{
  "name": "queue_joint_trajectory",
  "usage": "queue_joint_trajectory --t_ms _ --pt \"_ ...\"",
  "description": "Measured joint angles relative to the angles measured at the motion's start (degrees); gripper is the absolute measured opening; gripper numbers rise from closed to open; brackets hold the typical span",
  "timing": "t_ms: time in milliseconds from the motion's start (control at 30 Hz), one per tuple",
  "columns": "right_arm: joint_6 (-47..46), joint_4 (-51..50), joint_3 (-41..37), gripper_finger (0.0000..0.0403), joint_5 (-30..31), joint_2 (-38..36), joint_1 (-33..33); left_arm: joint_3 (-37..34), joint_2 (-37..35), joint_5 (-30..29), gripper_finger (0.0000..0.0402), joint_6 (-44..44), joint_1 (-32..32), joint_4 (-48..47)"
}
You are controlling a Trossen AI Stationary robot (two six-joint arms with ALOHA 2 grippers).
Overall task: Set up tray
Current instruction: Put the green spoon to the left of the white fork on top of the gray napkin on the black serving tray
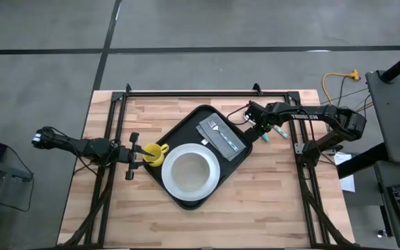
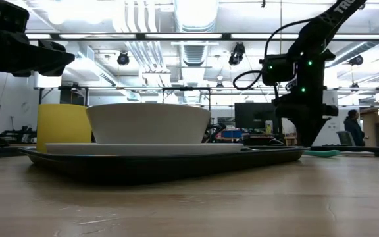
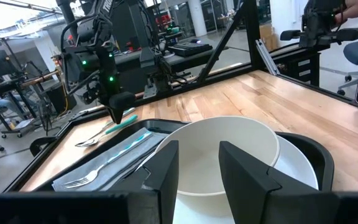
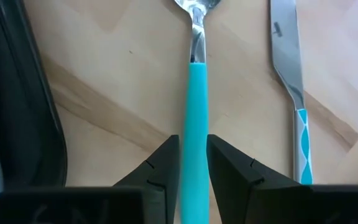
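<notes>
The black tray lies askew at the table's middle. It holds a white plate with a white bowl, a grey napkin with a fork, and a yellow cup at its left corner. My left gripper is open just left of and above the cup, facing the bowl. My right gripper points down beside the tray's right edge, part open over a turquoise-handled spoon. A knife lies beside the spoon. My right gripper is about to pinch the spoon's turquoise handle between its two fingers, one on each long side, partway along the handle. The fingers come from above and point down. The spoon's metal bowl end lies on the wooden table.
The tray's rim is close beside the spoon. Bare wood lies in front of the tray and to its right. A black frame rail runs along the table's far edge. A person is far off in the room.
</notes>
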State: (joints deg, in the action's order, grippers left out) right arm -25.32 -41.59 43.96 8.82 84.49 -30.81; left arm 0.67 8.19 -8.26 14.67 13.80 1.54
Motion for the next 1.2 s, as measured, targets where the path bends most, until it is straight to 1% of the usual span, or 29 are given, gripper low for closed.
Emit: queue_joint_trajectory --t_ms 300,567,667,967,1200 --pt "-0.2 0.9 -2.1 0.0086 -0.3 0.0 -0.7 0.0 0.0 0.0 0.0101 0.0 0.0 0.0" --pt "-0.8 2.2 -5.1 0.0077 0.2 -0.2 -1.8 0.0 0.0 0.0 0.0101 0.0 0.0 0.0" --pt "-0.7 2.0 -5.0 0.0078 0.3 -0.1 -1.8 0.0 0.0 0.0 0.0101 0.0 0.0 0.0" --pt "-1.1 2.9 -4.8 0.0099 0.1 0.1 -1.8 0.0 0.0 0.0 0.0101 0.0 0.0 0.0" --pt "-1.8 3.4 -5.1 0.0093 0.1 0.1 -1.8 0.0 0.0 0.0 0.0101 0.0 0.0 0.0"
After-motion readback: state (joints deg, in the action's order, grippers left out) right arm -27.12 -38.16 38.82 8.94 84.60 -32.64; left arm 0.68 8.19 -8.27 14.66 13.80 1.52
